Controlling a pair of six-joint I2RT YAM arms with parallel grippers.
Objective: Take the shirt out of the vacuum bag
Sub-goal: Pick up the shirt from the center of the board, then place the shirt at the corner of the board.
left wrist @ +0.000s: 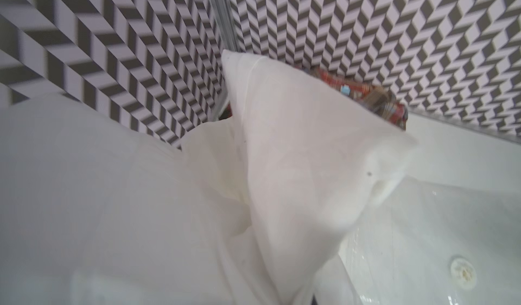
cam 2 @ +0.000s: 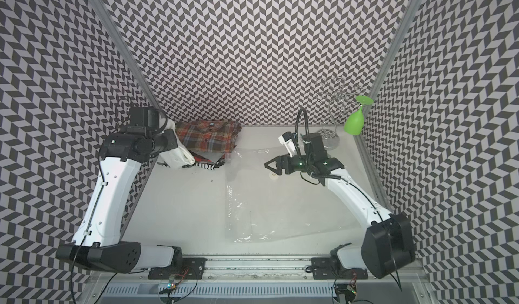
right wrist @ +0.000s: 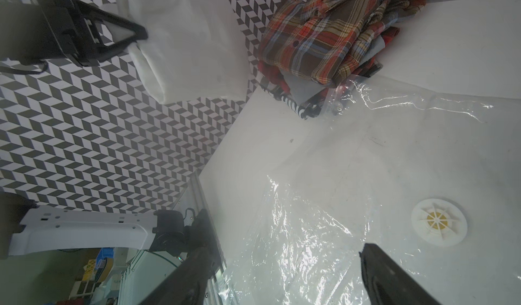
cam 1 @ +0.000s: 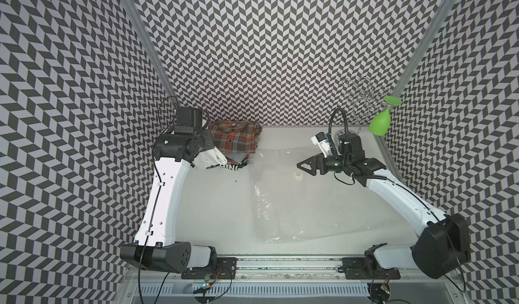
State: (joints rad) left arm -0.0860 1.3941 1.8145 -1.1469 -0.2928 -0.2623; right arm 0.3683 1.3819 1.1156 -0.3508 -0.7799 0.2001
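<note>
My left tool [right wrist: 135,37] is clamped narrow on a fold of the white shirt [cam 1: 214,157]. In both top views my own wrist hides the tool. The shirt hangs at the upper left of the bench [cam 1: 213,210], clear of the plastic. My right tool [cam 1: 302,165] stands wide with nothing in it, right of centre, over the vacuum bag [cam 1: 283,198] and near its white valve [cam 1: 297,174].

The bag lies flat and looks empty, spreading from mid-frame toward the lower right. Its left edge runs roughly top to bottom of the frame, to the right of the shirt and apart from it. A pile of folded clothes topped by a plaid shirt [cam 1: 233,135] sits just beside the white shirt, against the back wall.

I judge the shirt is out and only needs setting down. The pile lies toward the right of the frame from my left tool, and the cloth's long side hangs downward. The left arm is much nearer.
</note>
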